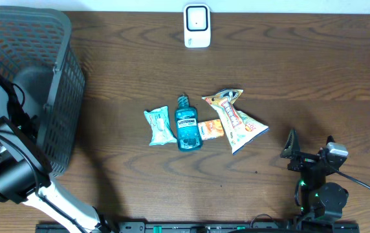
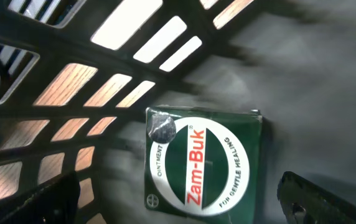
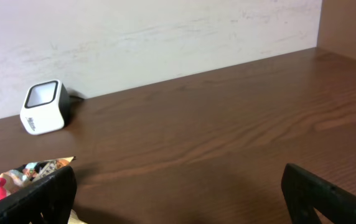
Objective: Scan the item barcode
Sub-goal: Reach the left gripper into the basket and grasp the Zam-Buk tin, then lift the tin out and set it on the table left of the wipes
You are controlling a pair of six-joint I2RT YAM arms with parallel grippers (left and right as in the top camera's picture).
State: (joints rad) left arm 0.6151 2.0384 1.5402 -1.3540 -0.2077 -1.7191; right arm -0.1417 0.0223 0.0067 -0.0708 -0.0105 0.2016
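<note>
Overhead: we see scanner (image 1: 196, 26) top centre. Listerine bottle (image 1: 187, 126) and snack packet (image 1: 237, 120) lie mid-frame, reachable by both arms.
Left wrist: left gripper (image 2: 181, 202) spread, empty, over Zam-Buk box (image 2: 203, 165) lying flat in basket (image 2: 72, 37), lower centre; we are about to pick it up.
Right wrist: right gripper (image 3: 178, 193) spread, empty, raised; scanner (image 3: 43, 106) at left.

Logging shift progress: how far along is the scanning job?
Done: unclear; a green Zam-Buk box lies in the dark mesh basket. In hand: nothing; the left gripper hangs open over that box, the right gripper is open. Left: blue mouthwash bottle, colourful snack bag, pale packet and orange packet lie on the brown table, short of the white scanner.
</note>
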